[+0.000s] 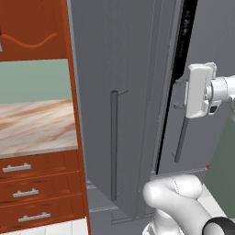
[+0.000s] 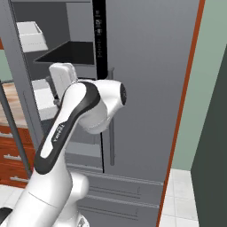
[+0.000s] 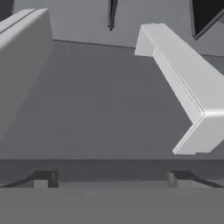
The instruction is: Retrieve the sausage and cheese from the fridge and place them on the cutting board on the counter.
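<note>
Legible text: none; a small dark vertical marking on the white arm link (image 2: 58,131) is too blurred to read

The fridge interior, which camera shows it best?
The right base view: the open fridge shows a dark shelf and white door bins. The left base view shows mostly the door's outside; the hand view, bins up close.
</note>
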{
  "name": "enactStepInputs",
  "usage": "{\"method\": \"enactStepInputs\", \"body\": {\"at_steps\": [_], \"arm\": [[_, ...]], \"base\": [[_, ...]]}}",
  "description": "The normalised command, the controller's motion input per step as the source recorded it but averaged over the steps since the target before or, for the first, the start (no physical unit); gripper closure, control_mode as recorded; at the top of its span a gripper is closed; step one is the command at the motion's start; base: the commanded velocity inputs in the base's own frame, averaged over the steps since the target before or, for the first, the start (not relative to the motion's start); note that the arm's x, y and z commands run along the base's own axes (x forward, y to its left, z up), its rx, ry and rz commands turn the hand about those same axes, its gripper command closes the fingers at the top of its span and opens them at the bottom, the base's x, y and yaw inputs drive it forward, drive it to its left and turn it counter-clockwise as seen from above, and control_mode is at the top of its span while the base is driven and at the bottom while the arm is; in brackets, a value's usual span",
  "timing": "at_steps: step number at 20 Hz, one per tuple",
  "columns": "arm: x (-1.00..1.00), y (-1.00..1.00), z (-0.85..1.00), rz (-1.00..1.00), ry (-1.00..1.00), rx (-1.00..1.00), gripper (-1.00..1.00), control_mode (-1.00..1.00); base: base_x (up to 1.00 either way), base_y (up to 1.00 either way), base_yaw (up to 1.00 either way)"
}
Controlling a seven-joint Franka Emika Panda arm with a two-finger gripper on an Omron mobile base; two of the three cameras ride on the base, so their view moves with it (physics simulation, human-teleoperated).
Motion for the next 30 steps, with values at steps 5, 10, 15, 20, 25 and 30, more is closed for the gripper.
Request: {"method": "enactStepInputs", "body": {"at_steps": [5,10,15,20,25,30], "arm": [[0.2,0.09,-0.05,0.05,-0.1,-0.07,-1.0,-1.0],[0.0,0.31,-0.16,0.0,-0.17,-0.09,-1.0,-1.0],[0.0,0.37,-0.18,0.0,-0.25,-0.07,-1.0,-1.0],[0.0,0.42,-0.11,0.0,-0.08,0.0,-1.0,-1.0],[-0.01,0.44,-0.01,0.08,0.0,0.02,-1.0,-1.0],[-0.02,0.46,0.0,0.15,0.03,0.01,-1.0,-1.0]], "base": [[0.0,0.0,0.0],[0.0,0.0,0.0],[0.0,0.0,0.0],[0.0,0.0,0.0],[0.0,0.0,0.0],[0.0,0.0,0.0]]}}
